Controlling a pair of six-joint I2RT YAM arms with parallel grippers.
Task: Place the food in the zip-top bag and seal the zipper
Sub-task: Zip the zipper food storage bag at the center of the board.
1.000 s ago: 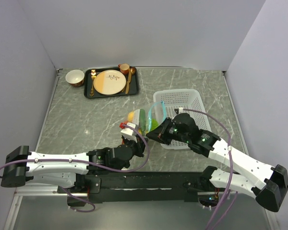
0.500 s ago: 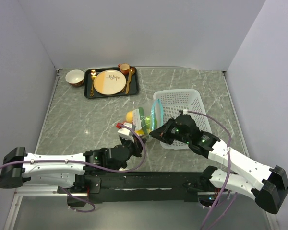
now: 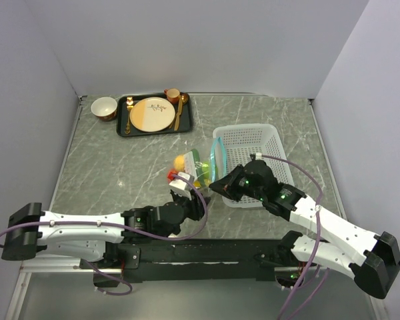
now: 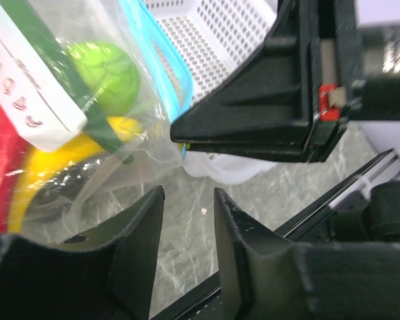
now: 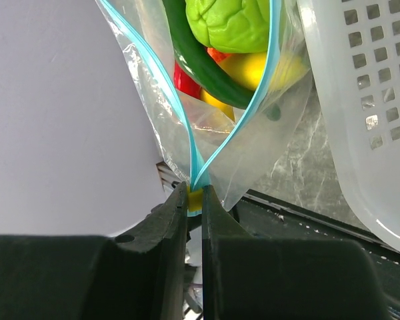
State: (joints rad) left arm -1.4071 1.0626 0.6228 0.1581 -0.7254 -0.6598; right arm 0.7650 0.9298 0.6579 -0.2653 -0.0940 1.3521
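Note:
The zip-top bag (image 3: 201,165) stands on the table left of the basket, with its teal zipper (image 3: 217,155) on its right side. It holds the food: the lime-green ball (image 5: 230,23), green pepper (image 5: 195,67), red chilli (image 5: 185,80) and yellow banana (image 5: 253,70). My right gripper (image 5: 195,195) is shut on the yellow tab at the near end of the zipper (image 5: 217,150), whose two strips spread apart above it. My left gripper (image 4: 188,200) is open and empty, just below the bag (image 4: 87,133), over bare table. In the top view the left gripper (image 3: 187,189) sits beside the right gripper (image 3: 215,186).
A white perforated basket (image 3: 253,137) stands right of the bag, touching it. At the back left is a black tray (image 3: 123,127) with a beige-and-orange plate (image 3: 151,114), a cup (image 3: 173,95) and gold cutlery. A small bowl (image 3: 104,107) sits beside it.
The bag's mouth has narrowed from a wide loop to a slim strip, and the right gripper has shifted slightly right. The left gripper drew back left, then came right again.

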